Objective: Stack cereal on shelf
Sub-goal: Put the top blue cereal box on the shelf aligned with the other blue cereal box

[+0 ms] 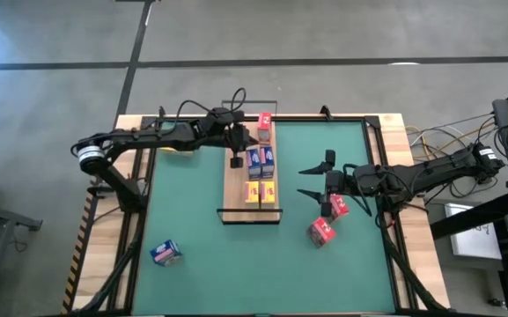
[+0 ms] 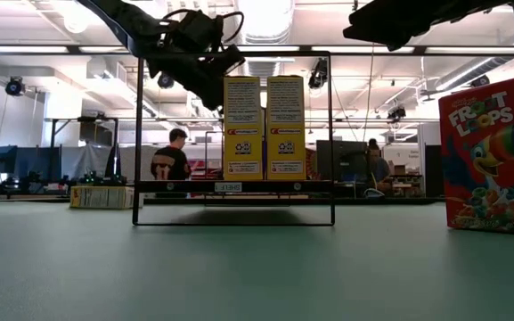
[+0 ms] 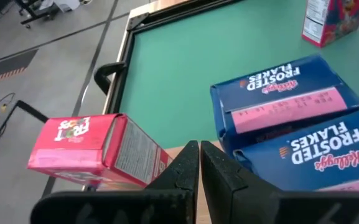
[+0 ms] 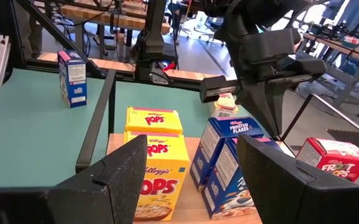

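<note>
The shelf (image 1: 236, 189) lies on the green mat. A red cereal box (image 1: 264, 123) stands on its far end, with two blue boxes (image 1: 261, 161) and two yellow ones (image 1: 260, 192) nearer. My left gripper (image 3: 199, 155) is shut and slants down over the board between the red box (image 3: 86, 146) and the blue boxes (image 3: 285, 106). My right gripper (image 4: 191, 146) is open and held level above the mat, right of the shelf, with nothing between its fingers. Two red boxes (image 1: 337, 207) (image 1: 321, 232) stand beside it. My left gripper's shut fingers (image 3: 185, 168) come in slanting down from the table's left side. They pass close by the red box's lower corner (image 3: 157, 163) on the blue boxes' side. Whether they touch the box I cannot tell.
A blue box (image 1: 165, 253) stands on the mat at the near left. A yellow box (image 1: 179, 151) lies under my left arm. The shelf's black wire frame (image 2: 139, 134) rises at its ends. A raised black rim (image 1: 379, 167) borders the mat. People sit in the room behind.
</note>
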`<state>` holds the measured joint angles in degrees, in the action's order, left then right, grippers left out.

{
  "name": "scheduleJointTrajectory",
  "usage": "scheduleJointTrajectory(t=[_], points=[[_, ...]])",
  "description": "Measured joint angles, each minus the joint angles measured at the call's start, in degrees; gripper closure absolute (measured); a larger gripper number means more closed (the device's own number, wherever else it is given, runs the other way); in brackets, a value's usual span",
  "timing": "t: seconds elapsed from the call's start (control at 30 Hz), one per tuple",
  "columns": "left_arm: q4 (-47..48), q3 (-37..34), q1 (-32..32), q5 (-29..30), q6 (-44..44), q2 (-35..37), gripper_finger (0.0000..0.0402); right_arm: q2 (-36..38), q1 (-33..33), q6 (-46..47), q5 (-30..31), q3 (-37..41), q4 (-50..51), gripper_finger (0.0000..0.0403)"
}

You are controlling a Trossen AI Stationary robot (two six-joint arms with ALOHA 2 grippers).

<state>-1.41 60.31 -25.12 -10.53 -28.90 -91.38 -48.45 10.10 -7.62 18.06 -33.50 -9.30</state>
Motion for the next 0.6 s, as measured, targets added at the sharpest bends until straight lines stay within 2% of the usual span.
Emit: scheduleJointTrajectory(t=[0.27, 0.43, 0.6], points=[[5.5, 0.0, 0.1, 0.5, 1.4, 5.0, 0.0401, 0.0, 0.0, -0.1, 0.0, 0.0, 0.0, 0.0165], [15.2, 0.0, 0.1, 0.6, 1.3, 8.6, 0.0402, 0.0, 0.0, -0.1, 0.0, 0.0, 0.0, 0.0165], [21.7, 0.0, 0.1, 0.6, 1.2, 8.5, 0.0401, 0.0, 0.0, -0.1, 0.0, 0.0, 0.0, 0.0165]])
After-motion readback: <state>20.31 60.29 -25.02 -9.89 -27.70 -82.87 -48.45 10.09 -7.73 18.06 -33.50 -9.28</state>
